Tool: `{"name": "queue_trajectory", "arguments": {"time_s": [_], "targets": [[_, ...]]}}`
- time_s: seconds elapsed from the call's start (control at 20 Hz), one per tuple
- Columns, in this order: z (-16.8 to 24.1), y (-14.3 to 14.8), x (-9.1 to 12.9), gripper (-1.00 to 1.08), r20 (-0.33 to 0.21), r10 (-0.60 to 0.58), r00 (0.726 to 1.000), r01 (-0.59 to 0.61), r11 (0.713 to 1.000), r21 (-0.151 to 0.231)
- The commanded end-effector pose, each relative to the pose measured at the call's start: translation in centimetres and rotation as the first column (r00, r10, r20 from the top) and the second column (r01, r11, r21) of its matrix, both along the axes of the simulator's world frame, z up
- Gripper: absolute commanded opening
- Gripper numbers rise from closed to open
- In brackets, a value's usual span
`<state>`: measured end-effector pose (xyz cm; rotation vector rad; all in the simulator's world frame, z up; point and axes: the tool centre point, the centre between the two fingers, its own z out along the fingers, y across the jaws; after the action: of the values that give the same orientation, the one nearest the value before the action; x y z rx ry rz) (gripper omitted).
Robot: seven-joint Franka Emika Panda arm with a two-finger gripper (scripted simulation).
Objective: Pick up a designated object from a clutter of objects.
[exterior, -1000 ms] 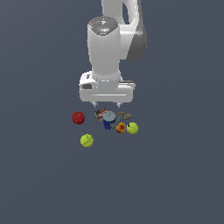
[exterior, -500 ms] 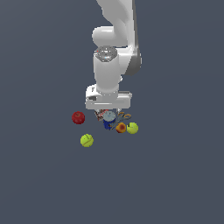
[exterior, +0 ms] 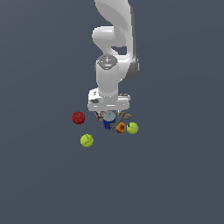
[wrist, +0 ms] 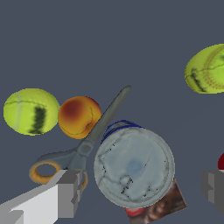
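Wrist view: pincer [wrist: 141,188] spread wide, empty, fingers either side of the can [wrist: 134,167] lid, scissors [wrist: 83,144] beside. Exterior view hides the fingers.

So the whole thing sits on a plain dark slate-grey floor [exterior: 43,183], no texture, no edges visible anywhere. Lying on it in the exterior view: a red apple [exterior: 78,117] left of centre, a yellow-green tennis ball [exterior: 86,140] lower down and well apart from the rest, then a tight bunch just right of centre with the blue can [exterior: 108,123] standing upright, an orange fruit [exterior: 121,127] just beside it and a second tennis ball [exterior: 132,127] right next to that. Orange-handled scissors [wrist: 83,146] lie flat, blades running between fruit and can. A dark red box [wrist: 155,208] peeks out from under the can's silvery lid.
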<state>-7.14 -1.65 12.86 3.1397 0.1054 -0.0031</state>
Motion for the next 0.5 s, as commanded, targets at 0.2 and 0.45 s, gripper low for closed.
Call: {"name": "queue_trajectory", "arguments": {"time_s": [0.2, 0.45], "targets": [[-0.36, 0.02, -0.22, 1.00, 0.001, 0.003, 1.000, -0.003, 1.000, 0.000], [-1.29, 0.01, -0.27, 1.00, 0.001, 0.003, 1.000, -0.003, 1.000, 0.000]]}}
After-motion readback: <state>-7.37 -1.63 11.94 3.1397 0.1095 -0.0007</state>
